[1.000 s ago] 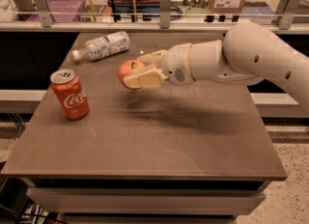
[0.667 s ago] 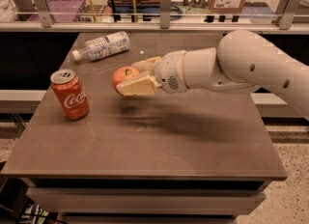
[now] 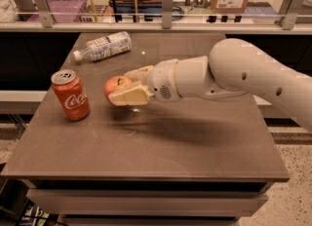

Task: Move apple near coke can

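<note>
The red coke can point(image 3: 71, 95) with white script and a silver top stands upright on the left side of the brown table point(image 3: 161, 147). My gripper point(image 3: 122, 87) reaches in from the right and is shut on the red-orange apple point(image 3: 115, 85). It holds the apple a little above the table, just right of the can. One cream finger point(image 3: 129, 96) covers the apple's front lower side. A gap remains between the apple and the can.
A clear plastic bottle point(image 3: 101, 46) with a white label lies on its side at the table's back left. A glass rail point(image 3: 161, 20) runs behind the table. My white arm point(image 3: 234, 74) spans the right half of the table.
My gripper has carried the apple leftward and slightly lower, closer to the coke can. The can and the bottle have not moved.
</note>
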Motion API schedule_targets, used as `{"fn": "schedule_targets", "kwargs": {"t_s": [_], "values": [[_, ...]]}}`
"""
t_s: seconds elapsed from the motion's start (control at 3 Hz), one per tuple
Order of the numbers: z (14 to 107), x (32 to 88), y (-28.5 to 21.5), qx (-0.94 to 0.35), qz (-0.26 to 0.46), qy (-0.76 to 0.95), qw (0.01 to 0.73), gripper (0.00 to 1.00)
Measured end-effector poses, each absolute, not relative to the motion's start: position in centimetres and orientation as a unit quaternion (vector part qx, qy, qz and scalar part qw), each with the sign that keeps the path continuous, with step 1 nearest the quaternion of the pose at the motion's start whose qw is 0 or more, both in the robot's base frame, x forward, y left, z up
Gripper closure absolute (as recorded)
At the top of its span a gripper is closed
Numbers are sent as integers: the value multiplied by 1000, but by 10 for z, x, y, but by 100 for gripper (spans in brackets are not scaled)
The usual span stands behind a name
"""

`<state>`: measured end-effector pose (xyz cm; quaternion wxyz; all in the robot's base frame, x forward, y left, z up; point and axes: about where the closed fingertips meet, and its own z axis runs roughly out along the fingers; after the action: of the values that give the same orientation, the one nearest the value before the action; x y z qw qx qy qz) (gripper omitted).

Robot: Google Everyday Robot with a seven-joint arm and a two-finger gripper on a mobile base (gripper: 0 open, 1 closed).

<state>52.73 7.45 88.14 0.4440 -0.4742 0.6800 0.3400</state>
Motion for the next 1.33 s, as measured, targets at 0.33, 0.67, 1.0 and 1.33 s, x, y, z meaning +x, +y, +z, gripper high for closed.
{"fn": "schedule_targets", "kwargs": {"t_s": [0.33, 0.67, 1.0, 1.33], "values": [[871, 524, 80, -476, 349, 675, 443, 100], [859, 521, 86, -480, 360, 665, 444, 100], [850, 517, 96, -486, 378, 655, 438, 100], [850, 515, 98, -488, 379, 654, 438, 77]]}}
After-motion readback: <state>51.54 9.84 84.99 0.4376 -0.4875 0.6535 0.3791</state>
